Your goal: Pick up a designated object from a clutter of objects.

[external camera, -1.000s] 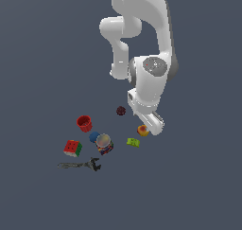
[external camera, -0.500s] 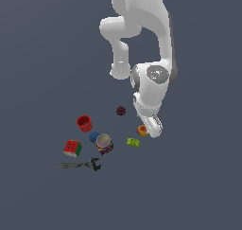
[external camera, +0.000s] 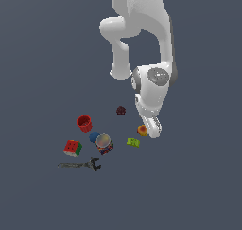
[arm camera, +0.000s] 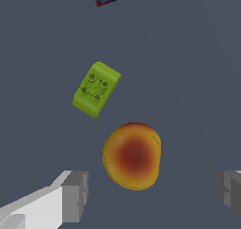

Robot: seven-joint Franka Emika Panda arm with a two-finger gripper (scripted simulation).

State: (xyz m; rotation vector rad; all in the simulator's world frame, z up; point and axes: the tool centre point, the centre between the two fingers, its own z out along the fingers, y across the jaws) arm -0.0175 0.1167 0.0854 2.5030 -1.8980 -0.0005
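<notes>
Peach (arm camera: pixel 133 156) lies just beside the green block (arm camera: pixel 96 89); the arm leans down over it, gripper (arm camera: pixel 151 195) fingers spread apart.

A flat, featureless dark slate-grey floor (external camera: pixel 42 58) fills both views under even, soft light.

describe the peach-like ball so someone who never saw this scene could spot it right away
Follow the white arm down to its gripper, open near the floor. The peach-like ball lies just below it, with a lime-green block close beside it. It is the only orange-yellow ball with a red blush: the dark maroon ball and the blue ball are single-coloured.
</notes>
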